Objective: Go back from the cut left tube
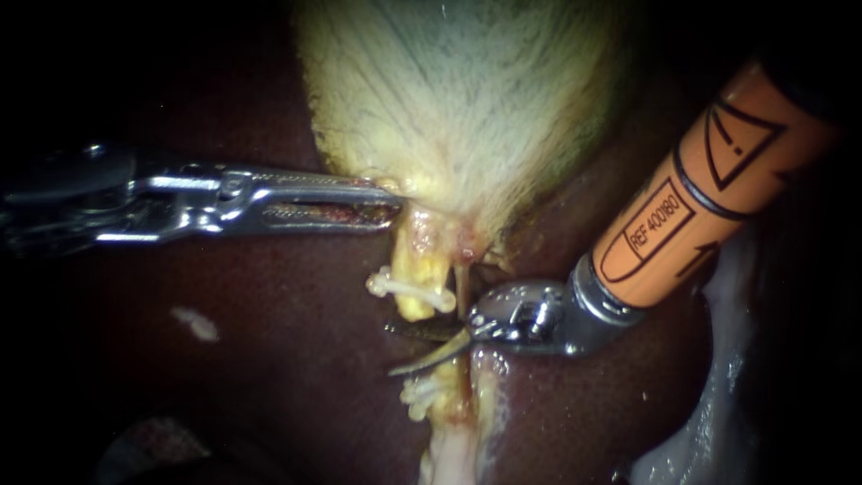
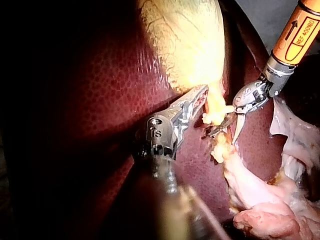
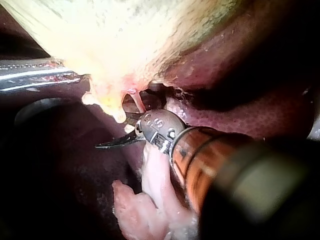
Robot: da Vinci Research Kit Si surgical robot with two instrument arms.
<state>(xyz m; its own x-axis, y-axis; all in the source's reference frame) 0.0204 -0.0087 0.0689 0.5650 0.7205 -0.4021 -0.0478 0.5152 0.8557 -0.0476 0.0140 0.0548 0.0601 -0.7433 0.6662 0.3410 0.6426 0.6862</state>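
Observation:
The pale yellow gallbladder (image 1: 467,99) lies on the dark red liver (image 1: 269,359). Below its neck the left tube is cut in two. The upper stump (image 1: 415,269) carries a white clip (image 1: 409,289), and the lower stump (image 1: 453,413) carries another clip (image 1: 420,393). My right instrument (image 1: 395,350), on an orange shaft, holds its two blades open in the gap between the stumps, with nothing gripped (image 2: 226,133) (image 3: 112,134). My left instrument (image 1: 391,208) is shut on the gallbladder's lower edge beside the neck (image 2: 202,95). A thinner pink tube (image 3: 137,102) runs on just past the blades' hinge.
Pale fatty tissue (image 1: 709,404) lies along the liver's edge under the orange shaft. Loose pinkish tissue (image 2: 260,195) trails away from the lower stump. A small pale fleck (image 1: 196,323) sits on the liver below my left instrument.

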